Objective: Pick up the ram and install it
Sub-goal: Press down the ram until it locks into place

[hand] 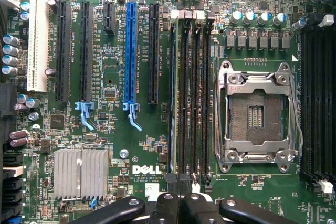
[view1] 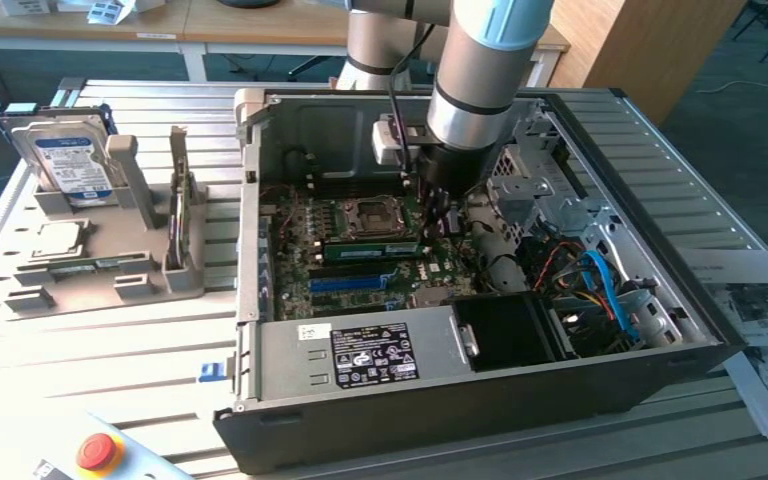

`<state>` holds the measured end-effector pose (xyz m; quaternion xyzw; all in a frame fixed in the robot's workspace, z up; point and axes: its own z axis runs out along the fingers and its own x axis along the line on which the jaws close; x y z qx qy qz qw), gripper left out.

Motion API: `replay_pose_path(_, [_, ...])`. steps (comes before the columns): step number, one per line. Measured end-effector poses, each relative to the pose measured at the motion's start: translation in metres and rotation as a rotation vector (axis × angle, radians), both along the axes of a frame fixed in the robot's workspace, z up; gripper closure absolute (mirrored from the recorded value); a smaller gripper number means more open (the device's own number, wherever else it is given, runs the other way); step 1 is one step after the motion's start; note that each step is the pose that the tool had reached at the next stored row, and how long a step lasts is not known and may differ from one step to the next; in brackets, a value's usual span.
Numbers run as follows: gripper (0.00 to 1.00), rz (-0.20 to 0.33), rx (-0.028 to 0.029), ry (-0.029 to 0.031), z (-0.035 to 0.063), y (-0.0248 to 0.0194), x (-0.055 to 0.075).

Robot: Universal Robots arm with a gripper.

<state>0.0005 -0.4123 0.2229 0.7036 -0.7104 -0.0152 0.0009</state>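
The ram (view1: 371,243) is a long green stick standing on edge in a memory slot of the motherboard, inside the open computer case (view1: 491,400). From the wrist it appears edge-on as a thin pale line (hand: 173,103) in the outermost of the black slots, beside the empty processor socket (hand: 257,111). My gripper (view1: 440,215) reaches down into the case over the end of the slot bank. Its black fingers (hand: 168,208) are shut together with nothing between them. I cannot tell whether they touch the stick.
On the exterior view's left, a grey holder carries a hard drive (view1: 71,160), another green stick standing upright (view1: 177,195) and a square silver chip (view1: 57,240). Cables and a drive cage (view1: 544,190) crowd the case's right side. A red stop button (view1: 100,452) sits near the front.
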Motion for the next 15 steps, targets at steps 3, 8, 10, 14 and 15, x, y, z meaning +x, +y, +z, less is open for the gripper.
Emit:
replay_pose_path(3, [0.9, 0.0, 0.0, 0.0, 0.0, 0.0, 0.0])
replay_pose_path(8, [0.9, 0.0, 0.0003, 0.0009, 0.0021, 0.0001, 0.0])
replay_pose_path(10, [0.9, 0.0, 0.0001, 0.0014, 0.0043, 0.0, 0.0])
replay_pose_path(14, [0.9, 0.0, 0.0001, 0.003, 0.01, 0.0, 0.0])
replay_pose_path(15, [0.9, 0.0, -0.0001, 0.0035, 0.0117, 0.0, 0.0])
